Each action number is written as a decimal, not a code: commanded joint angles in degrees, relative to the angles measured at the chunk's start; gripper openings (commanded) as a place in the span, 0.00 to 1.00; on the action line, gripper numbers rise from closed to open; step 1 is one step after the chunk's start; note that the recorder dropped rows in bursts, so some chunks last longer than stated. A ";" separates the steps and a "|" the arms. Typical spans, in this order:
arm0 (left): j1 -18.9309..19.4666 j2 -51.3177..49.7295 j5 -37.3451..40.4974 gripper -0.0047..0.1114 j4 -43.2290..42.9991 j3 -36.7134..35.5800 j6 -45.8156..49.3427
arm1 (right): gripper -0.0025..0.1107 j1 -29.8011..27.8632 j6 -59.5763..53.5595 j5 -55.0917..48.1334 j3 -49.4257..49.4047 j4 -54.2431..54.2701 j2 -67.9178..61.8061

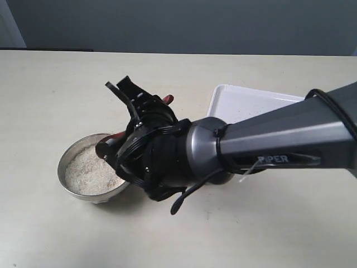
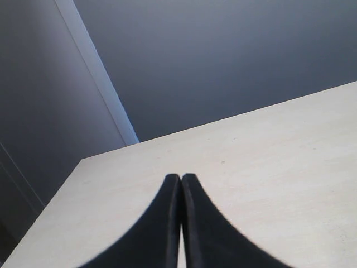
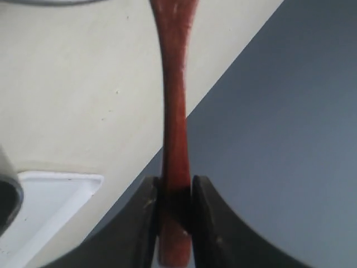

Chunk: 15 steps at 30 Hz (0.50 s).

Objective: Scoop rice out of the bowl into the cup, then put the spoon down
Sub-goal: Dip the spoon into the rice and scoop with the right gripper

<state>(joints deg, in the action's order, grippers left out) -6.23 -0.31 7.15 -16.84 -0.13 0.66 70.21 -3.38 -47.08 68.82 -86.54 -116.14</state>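
Note:
The steel bowl (image 1: 70,159) sits on the table's left, holding a heap of white rice (image 1: 89,170). My right gripper (image 1: 138,113) hangs just right of and above it, shut on the handle of the reddish-brown wooden spoon (image 1: 167,99). In the right wrist view the gripper (image 3: 175,190) pinches the spoon (image 3: 174,111) near its thin end; the handle runs toward the bowl's rim (image 3: 50,1), and the scoop end is cut off. A dark rounded metal shape (image 3: 5,195) beside the tray may be the cup; the arm hides it in the exterior view. My left gripper (image 2: 181,177) is shut and empty.
A white rectangular tray (image 1: 245,103) lies on the table behind the right arm; its corner shows as the tray (image 3: 61,195) in the right wrist view. The right arm's grey body (image 1: 268,139) covers the middle of the table. The left gripper looks over bare table toward a grey wall.

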 commanded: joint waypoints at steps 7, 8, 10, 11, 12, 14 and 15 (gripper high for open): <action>-0.27 0.31 -0.23 0.04 0.02 0.13 -0.21 | 0.01 1.82 1.97 0.99 0.30 -3.13 -0.38; -0.27 0.31 -0.23 0.04 0.02 0.13 -0.21 | 0.01 1.82 1.98 0.99 0.30 -3.28 -0.38; -0.27 0.31 -0.23 0.04 0.02 0.13 -0.21 | 0.01 1.82 1.98 0.88 0.30 -4.41 -0.38; -0.27 0.31 -0.23 0.04 0.02 0.13 -0.21 | 0.01 1.82 1.98 1.39 0.30 -4.89 -0.38; -0.27 0.31 -0.23 0.04 0.02 0.13 -0.21 | 0.01 1.82 1.98 1.86 0.30 -5.36 -0.38; -0.27 0.31 -0.23 0.04 0.02 0.13 -0.21 | 0.01 1.82 2.08 3.02 0.30 -6.63 -0.47; -0.27 0.31 -0.23 0.04 0.02 0.13 -0.21 | 0.01 1.82 2.08 3.28 0.30 -7.16 -0.65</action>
<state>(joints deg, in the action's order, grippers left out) -6.23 -0.31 7.15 -16.84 -0.13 0.66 72.05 -1.73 -44.77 68.82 -91.45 -116.50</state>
